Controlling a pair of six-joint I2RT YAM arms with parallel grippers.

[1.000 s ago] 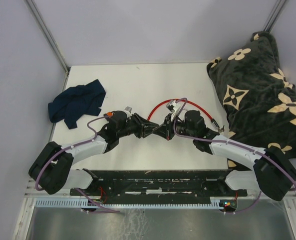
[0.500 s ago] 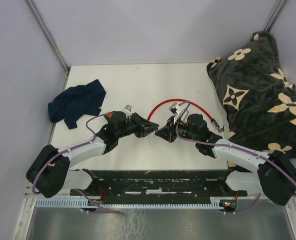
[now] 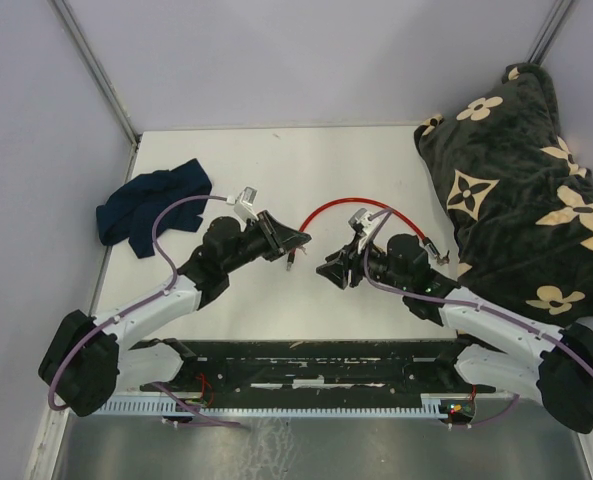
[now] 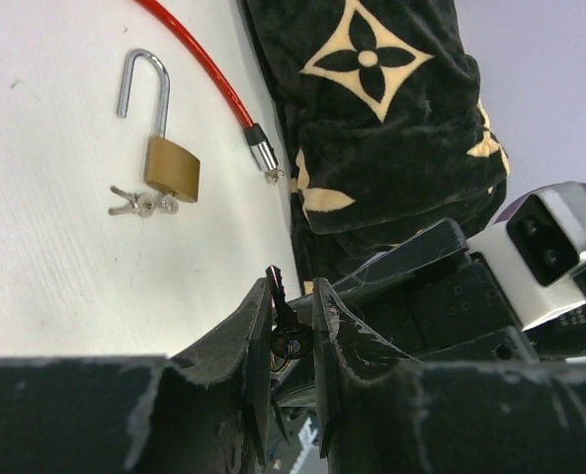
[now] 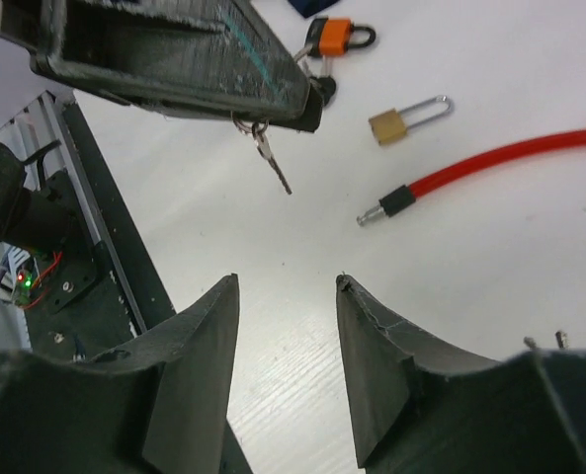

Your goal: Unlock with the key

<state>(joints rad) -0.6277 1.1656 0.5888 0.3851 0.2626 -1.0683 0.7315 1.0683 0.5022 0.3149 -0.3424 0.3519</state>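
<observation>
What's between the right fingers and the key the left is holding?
Only bare table, seen in the right wrist view. The key dangles from the shut left fingers, apart from the open right fingers.

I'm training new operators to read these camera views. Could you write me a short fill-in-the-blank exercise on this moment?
1. The left gripper is pinching a ____.
2. The right gripper is ____ and holds nothing.
3. In the right wrist view, the padlock lying beyond the brass padlock has an ____ body.
4. The cable is coloured ____.

Missing words: key; open; orange; red.
</observation>
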